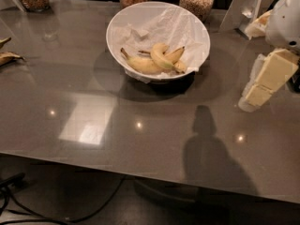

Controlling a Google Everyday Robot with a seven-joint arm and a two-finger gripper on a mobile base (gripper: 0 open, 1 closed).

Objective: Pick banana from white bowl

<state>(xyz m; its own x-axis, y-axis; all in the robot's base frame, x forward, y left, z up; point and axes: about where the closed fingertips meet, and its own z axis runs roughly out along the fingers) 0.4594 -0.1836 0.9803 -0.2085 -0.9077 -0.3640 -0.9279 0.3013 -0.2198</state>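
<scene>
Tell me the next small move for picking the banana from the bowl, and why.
Probably swing the gripper left toward the white bowl. It hangs over the table off to the bowl's right, well clear of the short curved banana, which lies in the bowl against a longer banana.

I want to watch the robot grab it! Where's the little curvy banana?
In the camera view, the banana sits inside the white bowl at top centre, against a longer banana. The gripper hangs apart from it at the right edge.
</scene>
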